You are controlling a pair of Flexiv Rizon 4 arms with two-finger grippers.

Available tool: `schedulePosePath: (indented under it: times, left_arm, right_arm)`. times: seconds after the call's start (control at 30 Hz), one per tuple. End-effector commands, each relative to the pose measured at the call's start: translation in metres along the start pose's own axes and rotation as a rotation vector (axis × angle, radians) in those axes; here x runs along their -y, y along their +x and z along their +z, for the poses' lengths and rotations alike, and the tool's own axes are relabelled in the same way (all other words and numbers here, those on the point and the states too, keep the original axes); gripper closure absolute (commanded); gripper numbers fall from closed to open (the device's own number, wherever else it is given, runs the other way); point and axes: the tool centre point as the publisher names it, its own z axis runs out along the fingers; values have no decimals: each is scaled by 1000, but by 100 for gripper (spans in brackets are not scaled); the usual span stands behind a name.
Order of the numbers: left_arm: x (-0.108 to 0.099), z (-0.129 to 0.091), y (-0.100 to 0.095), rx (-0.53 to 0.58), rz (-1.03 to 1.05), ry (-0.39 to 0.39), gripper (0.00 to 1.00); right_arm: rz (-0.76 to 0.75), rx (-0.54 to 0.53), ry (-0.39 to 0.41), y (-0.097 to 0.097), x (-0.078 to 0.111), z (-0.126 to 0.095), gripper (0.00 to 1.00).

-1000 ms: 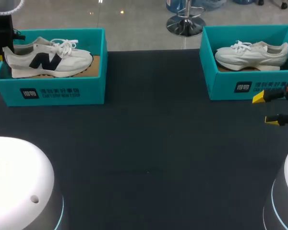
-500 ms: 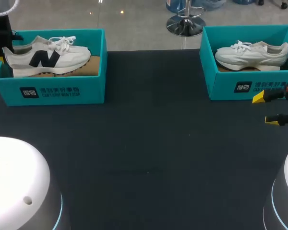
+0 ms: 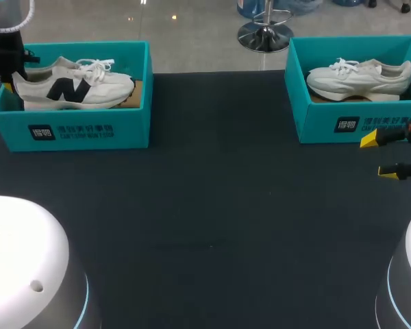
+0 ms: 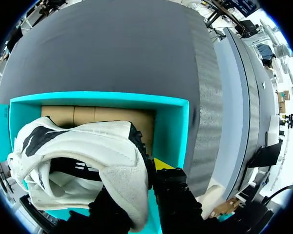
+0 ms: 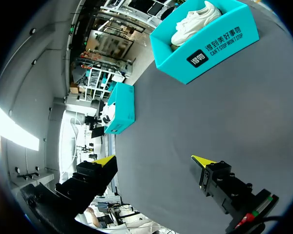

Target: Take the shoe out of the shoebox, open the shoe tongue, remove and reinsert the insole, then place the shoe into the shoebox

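Open table (image 3: 219, 205) stretch between left shoebox (image 3: 133, 127), right shoebox (image 3: 315, 123)

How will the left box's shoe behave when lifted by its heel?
Probably light: the shoe looks like thin fabric on foam. Held only at the heel, its toe may sag or swing. The padded collar likely squashes under the jaws.

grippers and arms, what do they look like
Left arm and right arm: bulky white rounded housings with glowing light-blue rings. Right gripper: slim black fingers, bright yellow wedge tips. Left gripper: black body, white cable looped above.
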Motion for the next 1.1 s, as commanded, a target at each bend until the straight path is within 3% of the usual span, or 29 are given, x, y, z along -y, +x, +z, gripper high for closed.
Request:
schedulePosePath:
  times: [0.03, 0.4, 0.73, 0.77, 0.8, 0.83, 0.9, 0.97, 1.1]
  left_arm:
    - [1, 12, 2, 15, 11, -20, 100]
    - [-8, 42, 2, -10, 33, -22, 100]
    - [-14, 66, -1, -14, 61, 22, 100]
    - [-15, 68, -1, -11, 54, 34, 80]
    - [-15, 69, 0, -7, 56, 41, 54]
    - [-15, 70, 0, -4, 52, 47, 38]
    - [-15, 69, 1, -3, 49, 49, 32]
    - [-14, 65, 2, 11, 46, 56, 0]
    - [-9, 49, 1, 35, 30, 40, 0]
  right_arm:
    - [1, 5, -1, 1, 1, 0, 0]
    - [1, 5, -1, 1, 1, 0, 0]
    - [1, 5, -1, 1, 1, 0, 0]
    - [1, 5, -1, 1, 1, 0, 0]
    - [1, 5, -1, 1, 1, 0, 0]
    - [1, 5, -1, 1, 1, 0, 0]
    - [1, 5, -1, 1, 1, 0, 0]
    - [1, 5, -1, 1, 1, 0, 0]
    - [1, 5, -1, 1, 1, 0, 0]
